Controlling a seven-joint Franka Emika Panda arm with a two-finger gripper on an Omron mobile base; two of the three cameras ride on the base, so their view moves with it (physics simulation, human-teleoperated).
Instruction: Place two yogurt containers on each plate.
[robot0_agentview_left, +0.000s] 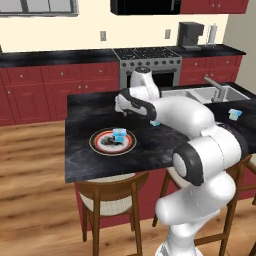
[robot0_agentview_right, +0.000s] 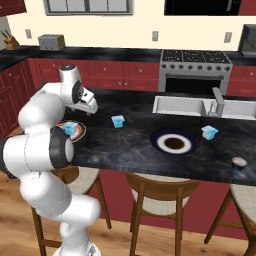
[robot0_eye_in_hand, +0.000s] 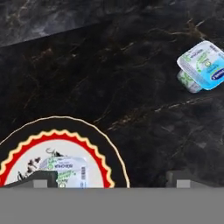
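Gripper (robot0_eye_in_hand: 109, 178), fingers spread wide, hangs above the counter (robot0_eye_in_hand: 109, 78); one yogurt (robot0_eye_in_hand: 65, 171) lies on the white plate (robot0_eye_in_hand: 107, 164), another (robot0_eye_in_hand: 202, 65) nearby.

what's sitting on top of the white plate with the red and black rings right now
One yogurt container sits on the ringed plate, near its middle. In the right base view the arm covers part of that plate, but the left base view shows it whole: nothing else there.

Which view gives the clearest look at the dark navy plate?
The right base view: the dark navy plate lies whole and unblocked on the black counter, in front of the sink, with nothing on it. In the left base view the arm stands across that stretch of counter.
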